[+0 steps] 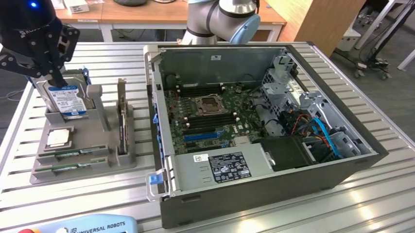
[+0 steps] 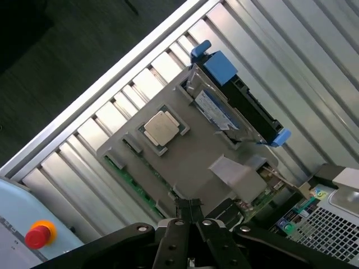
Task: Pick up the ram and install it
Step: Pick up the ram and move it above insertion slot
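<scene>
Two ram sticks (image 1: 71, 154) lie on edge in slots at the near end of a grey holder (image 1: 97, 165) on the exterior view's left. In the wrist view a ram stick (image 2: 134, 182) shows as a thin green strip along the holder's edge. My black gripper (image 1: 57, 77) hangs above the holder's far end, over the upright hard drive (image 1: 68, 99). Its fingers (image 2: 190, 208) are pressed together with nothing between them. The open computer case (image 1: 259, 111) lies on the exterior view's right, with its motherboard (image 1: 207, 109) exposed.
The holder also carries a square silver processor (image 1: 58, 138) and an upright expansion card (image 1: 121, 114). A teach pendant with a red stop button (image 2: 36, 235) lies at the table's near edge. The ribbed metal table (image 1: 363, 194) surrounds the case.
</scene>
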`<action>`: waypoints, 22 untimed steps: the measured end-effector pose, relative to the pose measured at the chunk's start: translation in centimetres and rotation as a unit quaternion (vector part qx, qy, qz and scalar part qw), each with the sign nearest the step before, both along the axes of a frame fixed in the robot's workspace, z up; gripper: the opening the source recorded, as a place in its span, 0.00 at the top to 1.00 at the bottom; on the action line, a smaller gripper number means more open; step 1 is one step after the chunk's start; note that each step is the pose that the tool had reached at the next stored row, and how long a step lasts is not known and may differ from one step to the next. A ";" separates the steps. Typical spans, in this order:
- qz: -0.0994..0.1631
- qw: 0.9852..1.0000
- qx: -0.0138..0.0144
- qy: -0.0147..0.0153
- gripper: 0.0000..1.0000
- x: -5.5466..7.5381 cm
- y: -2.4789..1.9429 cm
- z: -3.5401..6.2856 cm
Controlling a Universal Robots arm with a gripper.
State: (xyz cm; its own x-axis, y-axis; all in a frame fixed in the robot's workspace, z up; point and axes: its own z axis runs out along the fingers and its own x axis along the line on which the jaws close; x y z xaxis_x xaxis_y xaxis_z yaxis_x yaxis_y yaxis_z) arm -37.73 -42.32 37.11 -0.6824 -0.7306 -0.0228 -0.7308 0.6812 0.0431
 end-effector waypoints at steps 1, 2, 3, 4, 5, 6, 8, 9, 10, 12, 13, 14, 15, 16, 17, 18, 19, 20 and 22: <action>0.006 1.000 0.000 0.000 0.90 0.0 0.00 -0.02; 0.013 1.000 0.000 0.000 0.90 0.0 0.00 -0.02; 0.020 1.000 0.000 0.000 0.90 0.0 0.00 -0.04; 0.028 1.000 0.000 0.000 0.90 0.0 0.00 -0.05; 0.037 0.999 0.000 0.000 0.90 0.0 0.01 -0.06; 0.045 0.999 0.000 0.000 0.90 0.0 0.01 -0.07; 0.061 0.998 0.000 0.000 0.90 0.0 0.01 -0.10; 0.069 0.998 0.000 0.000 0.90 0.0 0.01 -0.11; 0.078 0.997 0.000 0.000 0.90 0.0 0.01 -0.14; 0.095 0.996 -0.001 0.000 0.90 0.0 0.01 -0.18; 0.103 0.995 -0.001 0.000 0.90 0.0 0.01 -0.21; 0.111 0.994 -0.002 0.000 0.90 0.0 0.01 -0.24; 0.120 0.993 -0.002 0.000 0.90 0.0 0.01 -0.26; 0.129 0.992 -0.002 0.000 0.90 0.0 0.01 -0.29; 0.137 0.991 -0.002 0.000 0.90 0.0 0.01 -0.31; 0.145 0.989 -0.002 0.000 0.90 0.0 0.01 -0.33; 0.154 0.988 -0.003 0.000 0.90 0.0 0.01 -0.35; 0.162 0.987 -0.003 0.000 0.90 0.0 0.01 -0.37; 0.177 0.984 -0.004 0.000 0.90 0.0 0.01 -0.41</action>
State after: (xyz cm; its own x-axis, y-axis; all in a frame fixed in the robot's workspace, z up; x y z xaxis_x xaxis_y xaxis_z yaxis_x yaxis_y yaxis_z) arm -37.74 -42.31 36.70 -0.3845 -0.9230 -0.0153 -0.9226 0.3837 0.0390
